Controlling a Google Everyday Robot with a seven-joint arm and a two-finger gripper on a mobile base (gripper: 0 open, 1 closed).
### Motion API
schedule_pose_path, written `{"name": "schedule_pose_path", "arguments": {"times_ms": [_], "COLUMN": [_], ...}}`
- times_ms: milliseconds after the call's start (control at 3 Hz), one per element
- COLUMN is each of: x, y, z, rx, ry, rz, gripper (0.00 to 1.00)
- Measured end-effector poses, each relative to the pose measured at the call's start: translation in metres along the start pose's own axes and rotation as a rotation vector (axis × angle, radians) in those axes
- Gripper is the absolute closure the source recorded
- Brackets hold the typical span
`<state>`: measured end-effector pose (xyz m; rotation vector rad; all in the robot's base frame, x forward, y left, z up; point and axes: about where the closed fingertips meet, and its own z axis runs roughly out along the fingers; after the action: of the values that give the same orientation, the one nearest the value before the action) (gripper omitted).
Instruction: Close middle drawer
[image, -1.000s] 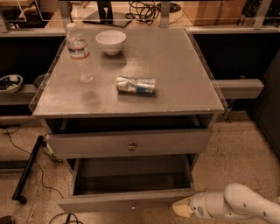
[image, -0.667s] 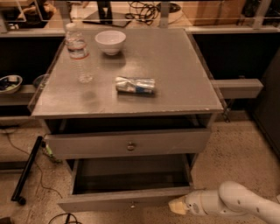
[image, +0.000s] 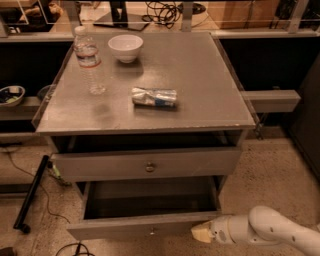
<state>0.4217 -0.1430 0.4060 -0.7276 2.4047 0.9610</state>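
The middle drawer (image: 125, 227) is pulled well out of the grey cabinet, showing its bare grey floor (image: 150, 205). Its low flat front carries a small round knob (image: 151, 231). Above it, the taller-fronted top drawer (image: 100, 165) with a brass-coloured knob (image: 149, 167) stands slightly out. My gripper (image: 201, 233), on a white arm (image: 270, 230) coming in from the lower right, sits at the right end of the middle drawer's front, at or very near its face.
On the cabinet top (image: 210, 85) stand a water bottle (image: 89, 60), a white bowl (image: 125, 47) and a crushed can (image: 154, 97). A black pole (image: 31, 192) and cables lie on the floor at left. A grey shelf (image: 272, 100) juts out at right.
My gripper has moved slightly left along the floor level toward the middle drawer's front. The drawer has moved slightly inward.
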Motion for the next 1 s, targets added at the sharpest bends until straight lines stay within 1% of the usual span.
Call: {"name": "schedule_pose_path", "arguments": {"times_ms": [333,667,1000], "x": [-0.005,-0.016,-0.015], "y": [0.000,0.001,0.000], "z": [0.003,0.009,0.010], "rx": [0.000,-0.003,-0.006], "ry": [-0.012,-0.030,-0.031], "rz": [-0.001,-0.009,-0.004], "gripper": [1.00,1.00,1.00]}}
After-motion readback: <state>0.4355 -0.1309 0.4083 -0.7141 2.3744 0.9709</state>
